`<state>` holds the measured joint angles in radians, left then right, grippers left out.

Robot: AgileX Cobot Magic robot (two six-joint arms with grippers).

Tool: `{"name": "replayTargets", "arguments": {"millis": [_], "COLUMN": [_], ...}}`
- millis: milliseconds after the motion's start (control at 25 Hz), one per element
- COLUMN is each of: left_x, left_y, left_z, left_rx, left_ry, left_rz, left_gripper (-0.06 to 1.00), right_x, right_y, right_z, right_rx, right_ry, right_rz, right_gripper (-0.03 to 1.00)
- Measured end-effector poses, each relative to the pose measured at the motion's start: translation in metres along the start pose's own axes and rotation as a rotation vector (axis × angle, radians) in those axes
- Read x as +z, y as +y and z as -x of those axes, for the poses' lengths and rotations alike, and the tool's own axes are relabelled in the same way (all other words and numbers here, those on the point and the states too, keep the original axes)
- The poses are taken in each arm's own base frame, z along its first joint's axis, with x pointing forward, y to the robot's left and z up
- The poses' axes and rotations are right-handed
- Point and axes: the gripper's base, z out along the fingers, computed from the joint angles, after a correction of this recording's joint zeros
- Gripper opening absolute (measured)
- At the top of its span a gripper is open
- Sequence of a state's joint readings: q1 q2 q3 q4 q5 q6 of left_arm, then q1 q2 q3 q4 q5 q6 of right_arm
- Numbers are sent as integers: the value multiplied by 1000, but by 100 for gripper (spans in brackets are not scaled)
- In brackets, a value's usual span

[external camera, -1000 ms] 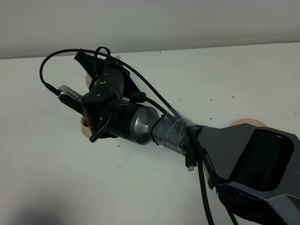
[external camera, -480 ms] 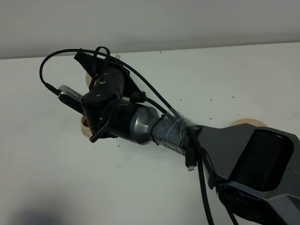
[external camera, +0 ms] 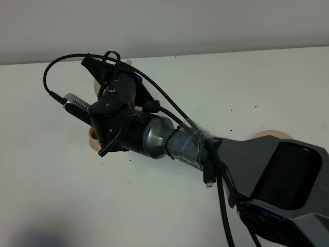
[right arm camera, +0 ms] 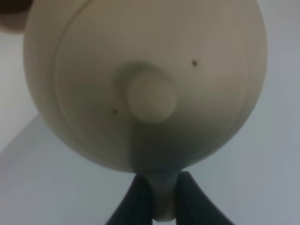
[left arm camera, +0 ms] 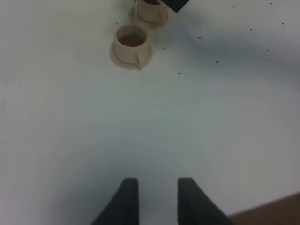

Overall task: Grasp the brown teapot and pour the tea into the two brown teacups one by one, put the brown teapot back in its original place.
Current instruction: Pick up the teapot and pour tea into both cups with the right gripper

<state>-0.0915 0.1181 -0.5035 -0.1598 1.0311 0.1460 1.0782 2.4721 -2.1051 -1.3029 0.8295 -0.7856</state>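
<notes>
- At the far left of the white table, the pale tan, round-bodied clay teapot hangs tipped above the cups. In the high view the dark right arm hides nearly all of it.
- The right gripper is pressed onto the teapot's straight side handle, pinching it between both fingers. Holding it by the handle leaves the spout free and probably lets the wrist set the tilt.
- The knobbed lid faces the wrist camera squarely, which fits a steep pouring angle. A lid turned this far could slip.
- A thin brown stream of tea falls into the small tan cylindrical teacup nearer the left gripper, which already holds brown liquid. Its matching saucer would catch drips.
- The second, alike teacup stands just beyond the first on its own saucer. The cups sit close together, so a short shift would serve both. Whether the second is filled cannot be told.
- The flat round tan plate lies well apart on the right, partly behind the arm. It is the place for the teapot's return.
- The left gripper hovers over bare table on the near side with its fingers spread, holding nothing and apparently kept out of the pour.
</notes>
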Motion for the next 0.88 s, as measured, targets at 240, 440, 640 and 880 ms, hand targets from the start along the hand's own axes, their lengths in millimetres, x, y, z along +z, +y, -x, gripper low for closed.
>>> {"name": "replayTargets", "arguments": {"millis": [240, 440, 640, 880], "left_x": [0, 0, 0, 0], "left_y": [0, 0, 0, 0], "left_z": [0, 0, 0, 0], "left_rx": [0, 0, 0, 0], "left_ry": [0, 0, 0, 0], "left_rz": [0, 0, 0, 0], "left_gripper": [23, 23, 23, 23], "right_x": [0, 0, 0, 0], "right_y": [-1, -1, -1, -1], "right_z": [-1, -1, -1, -1], "right_rx": [-10, -11, -11, -11], "right_ry": [9, 10, 10, 11], "right_rz": [-7, -7, -6, -6], "right_gripper": [11, 11, 11, 11]}}
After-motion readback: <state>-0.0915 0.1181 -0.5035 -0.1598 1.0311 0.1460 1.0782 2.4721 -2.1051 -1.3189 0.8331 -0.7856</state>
